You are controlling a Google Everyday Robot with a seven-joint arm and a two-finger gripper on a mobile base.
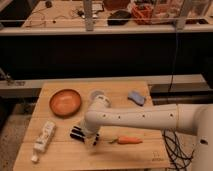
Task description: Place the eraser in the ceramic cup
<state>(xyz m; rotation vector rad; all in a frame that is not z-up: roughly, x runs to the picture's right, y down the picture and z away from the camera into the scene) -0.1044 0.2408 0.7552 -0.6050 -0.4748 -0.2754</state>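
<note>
The eraser [77, 133], a black block with pale stripes, lies on the wooden table [60, 159] near the front left of centre. The ceramic cup [95, 94], small and whitish, stands behind it at the table's middle, partly hidden by my white arm [135, 119]. My gripper [91, 138] is low over the table, right over the eraser's middle and touching or almost touching it. The arm reaches in from the right across the table.
An orange-brown bowl [65, 102] sits at the left of the cup. A white tube [43, 136] lies at the front left. A carrot [128, 140] lies to the right of the gripper. A light-blue lump [136, 97] is at the back right.
</note>
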